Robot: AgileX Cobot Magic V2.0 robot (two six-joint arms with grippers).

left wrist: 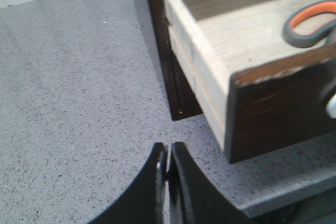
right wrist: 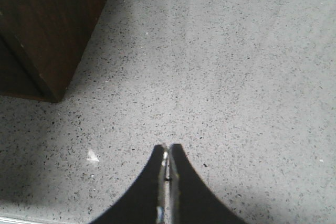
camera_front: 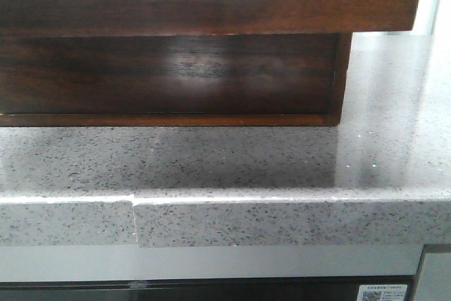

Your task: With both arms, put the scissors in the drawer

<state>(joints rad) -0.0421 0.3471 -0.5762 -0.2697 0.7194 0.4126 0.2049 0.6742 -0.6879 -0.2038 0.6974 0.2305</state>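
The drawer (camera_front: 211, 5) is pulled out over the grey speckled countertop (camera_front: 211, 167); its dark reddish-brown front with the long white handle fills the top of the front view. In the left wrist view the drawer (left wrist: 205, 61) shows pale sides and a pale floor, with the scissors (left wrist: 310, 24) lying inside: grey handle loop with orange lining. My left gripper (left wrist: 167, 148) is shut and empty over the counter beside the drawer's front corner. My right gripper (right wrist: 168, 148) is shut and empty over bare counter, off the dark cabinet corner (right wrist: 47, 30). Neither gripper shows in the front view.
The dark wood cabinet body (camera_front: 169, 79) sits under the open drawer on the counter. The counter's front edge (camera_front: 211, 220) has a seam at left of middle. A white object (left wrist: 332, 106) shows at the drawer front's edge.
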